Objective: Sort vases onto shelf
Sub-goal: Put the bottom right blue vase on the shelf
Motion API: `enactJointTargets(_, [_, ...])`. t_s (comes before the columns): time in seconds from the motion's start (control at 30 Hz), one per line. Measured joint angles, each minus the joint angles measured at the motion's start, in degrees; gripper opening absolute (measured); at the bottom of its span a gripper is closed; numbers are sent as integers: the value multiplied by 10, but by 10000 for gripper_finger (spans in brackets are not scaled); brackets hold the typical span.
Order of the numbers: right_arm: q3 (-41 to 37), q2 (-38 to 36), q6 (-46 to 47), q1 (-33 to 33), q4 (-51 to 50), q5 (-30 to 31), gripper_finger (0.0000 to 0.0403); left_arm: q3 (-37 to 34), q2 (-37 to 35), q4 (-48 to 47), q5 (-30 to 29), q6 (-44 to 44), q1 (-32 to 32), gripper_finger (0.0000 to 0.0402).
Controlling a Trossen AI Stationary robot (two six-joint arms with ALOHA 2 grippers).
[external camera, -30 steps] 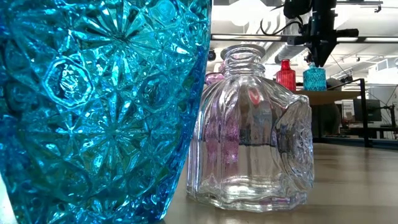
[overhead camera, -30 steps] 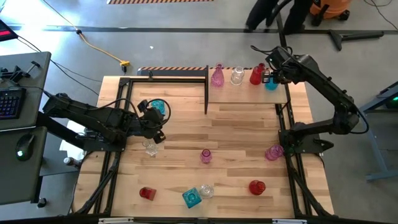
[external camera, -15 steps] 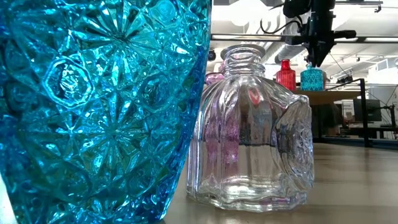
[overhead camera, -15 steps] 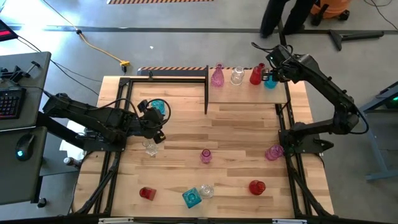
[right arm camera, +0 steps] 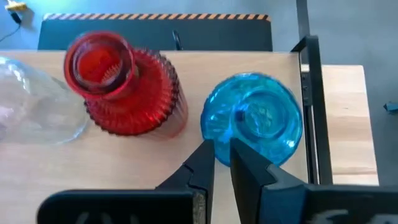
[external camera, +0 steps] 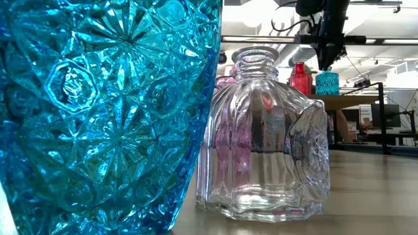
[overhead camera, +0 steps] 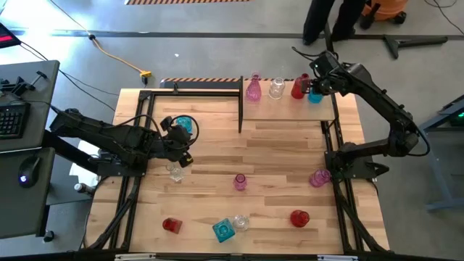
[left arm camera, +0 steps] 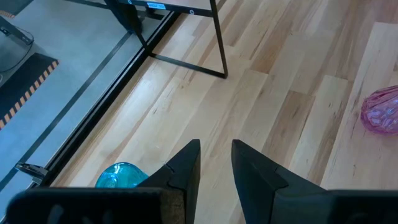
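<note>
High view showed our right hand (overhead camera: pixel 313 88) shut beside the teal vase (overhead camera: pixel 315 96) at the shelf's (overhead camera: pixel 290 107) three o'clock end; we judged it could knock the nearby red vase (overhead camera: pixel 298 88).

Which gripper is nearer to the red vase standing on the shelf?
Right. The right gripper is at the teal vase just beside the red vase; the left gripper is far across the table.

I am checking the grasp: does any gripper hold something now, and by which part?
The right gripper holds nothing; it is shut beside the teal vase, over the shelf. The left gripper holds nothing.
</note>
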Motion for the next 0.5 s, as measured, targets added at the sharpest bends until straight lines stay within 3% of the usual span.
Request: enactJointTargets(0.5, [0,0,-5,0,13,15,30,0,0,0,0,0,0,83])
